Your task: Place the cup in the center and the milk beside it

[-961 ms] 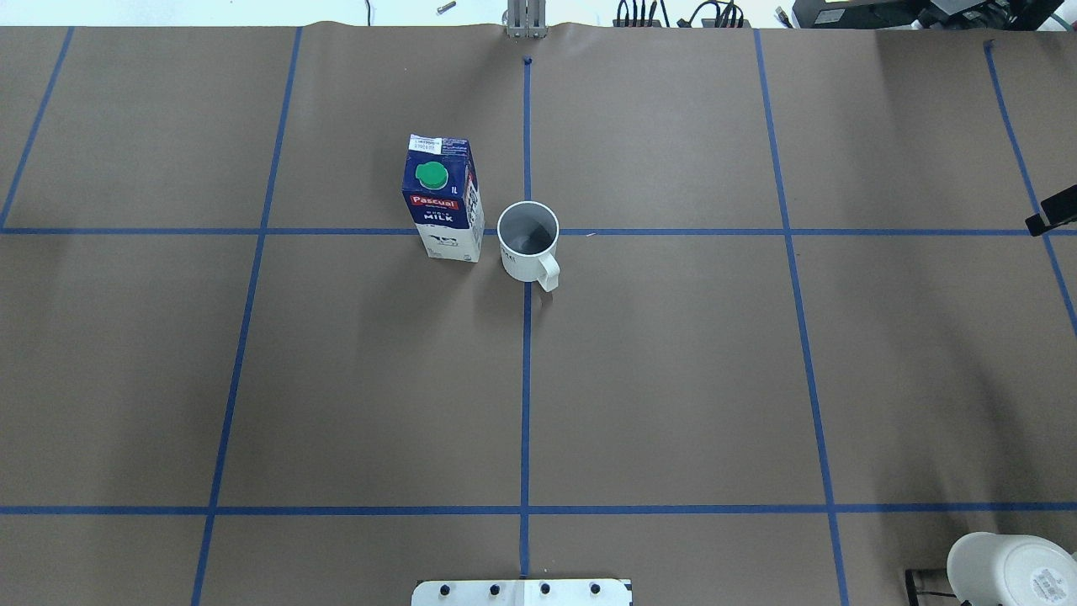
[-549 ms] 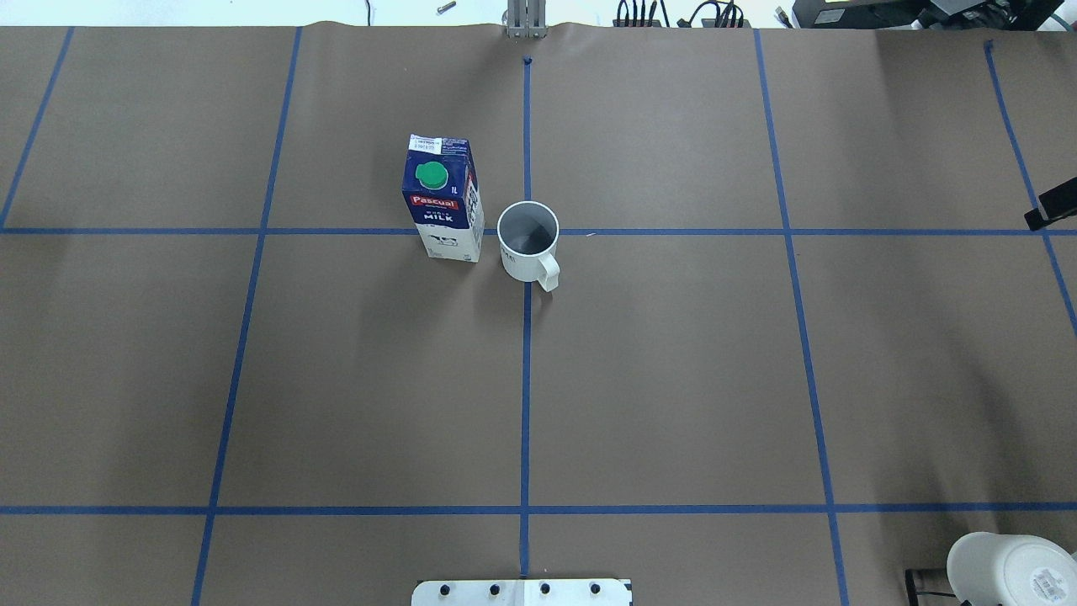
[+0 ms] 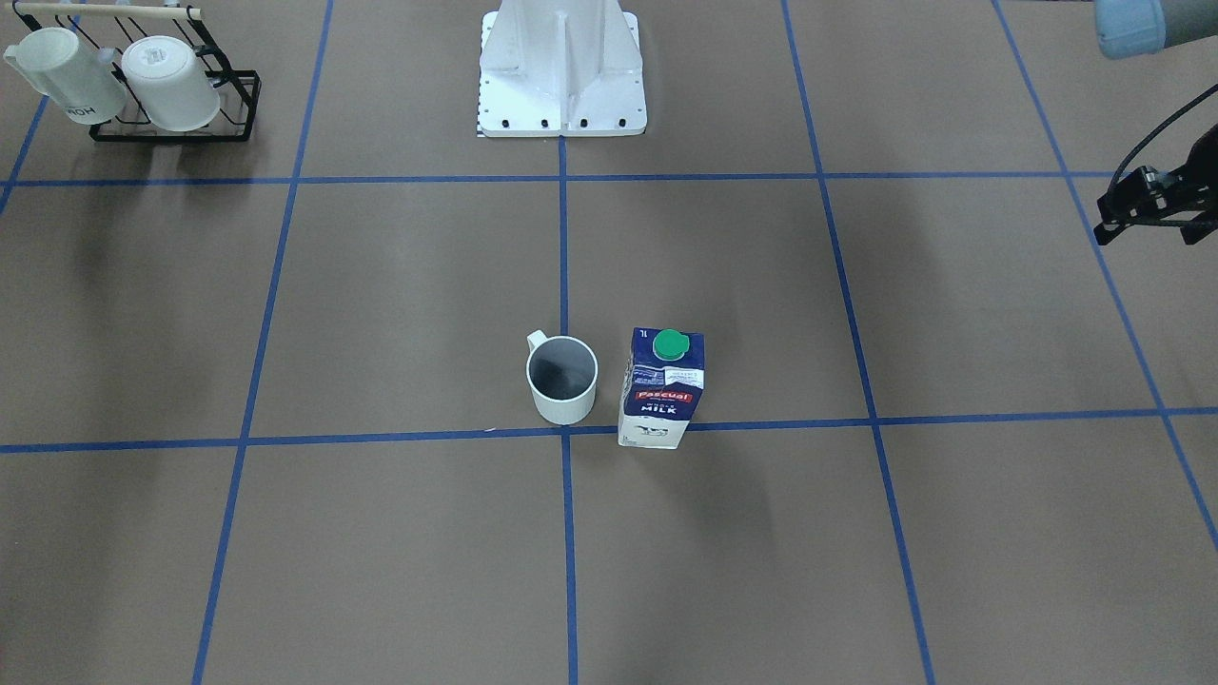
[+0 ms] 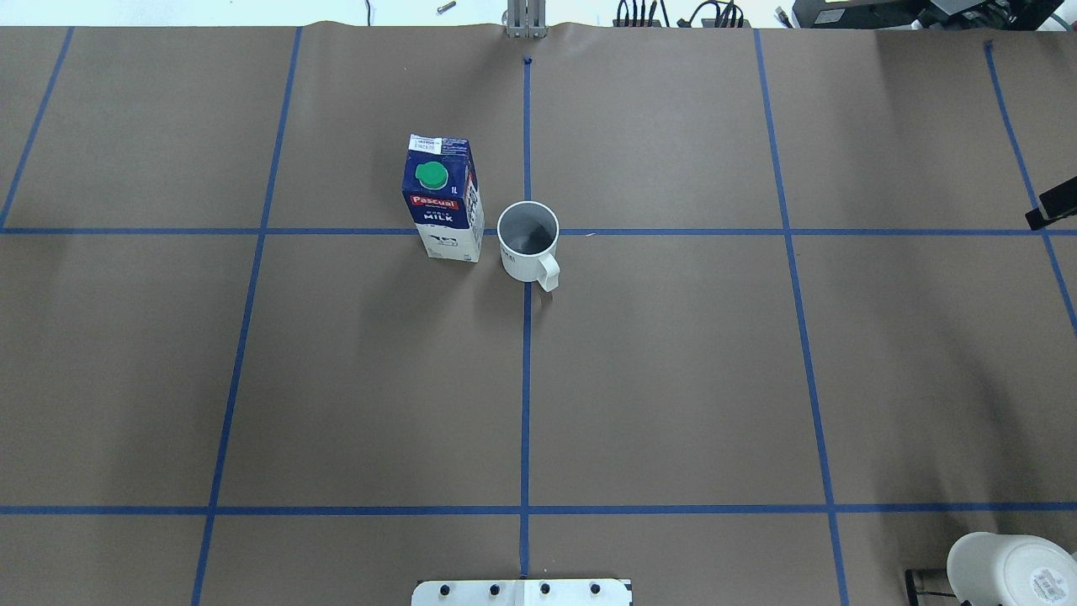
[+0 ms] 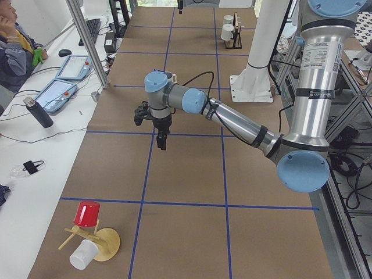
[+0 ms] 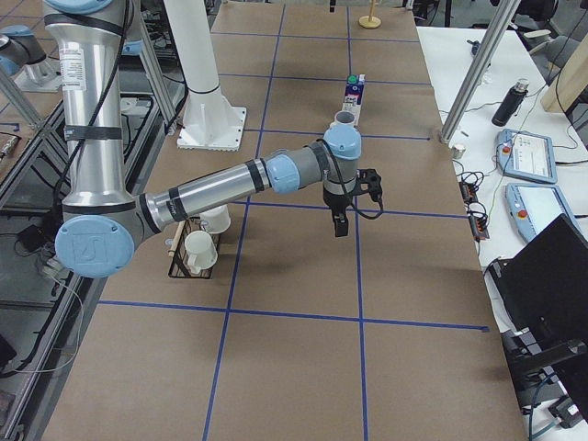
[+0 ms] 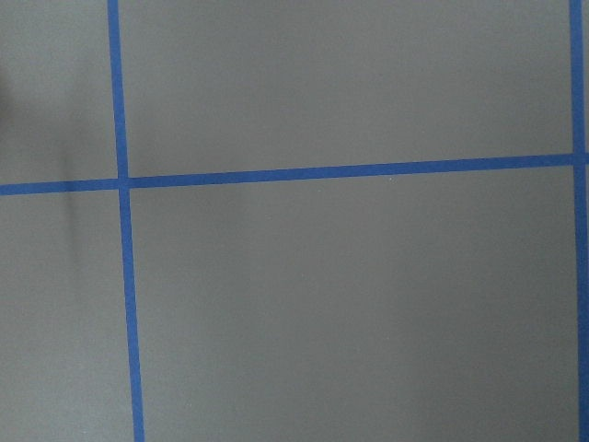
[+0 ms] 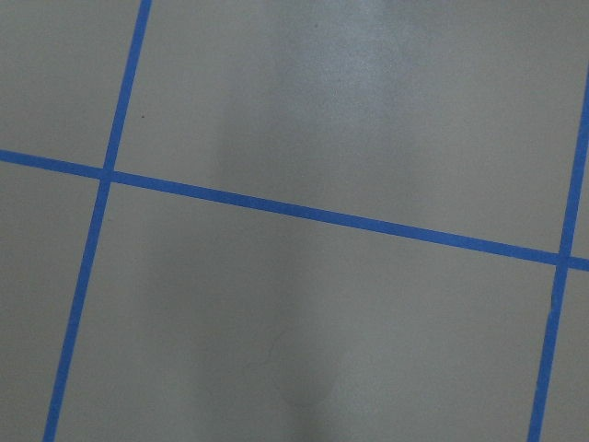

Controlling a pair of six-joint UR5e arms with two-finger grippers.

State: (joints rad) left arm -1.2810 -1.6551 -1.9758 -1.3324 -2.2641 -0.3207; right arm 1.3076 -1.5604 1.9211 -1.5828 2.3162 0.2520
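The white cup [image 4: 527, 240] stands upright on the central tape crossing, handle toward the robot; it also shows in the front view [image 3: 561, 381]. The milk carton [image 4: 442, 198] stands upright close beside it, on the robot's left, apart from it [image 3: 663, 390]. My left gripper [image 5: 161, 139] hangs over the table's left end, far from both. My right gripper [image 6: 338, 223] hangs over the right end. Only black edge parts of them show in the front view [image 3: 1142, 205] and the overhead view [image 4: 1052, 210]. Both are open.
A black rack with two white mugs [image 3: 143, 86] stands at the robot's near right corner. A wooden stand with a red cup [image 5: 87, 214] sits at the far left end. The robot's base plate [image 3: 561, 67] is at the table's near edge. An operator [image 5: 11, 46] sits beside the table.
The black part of the right gripper at the overhead view's right edge has shifted slightly away from the robot. The cup and milk have not moved.
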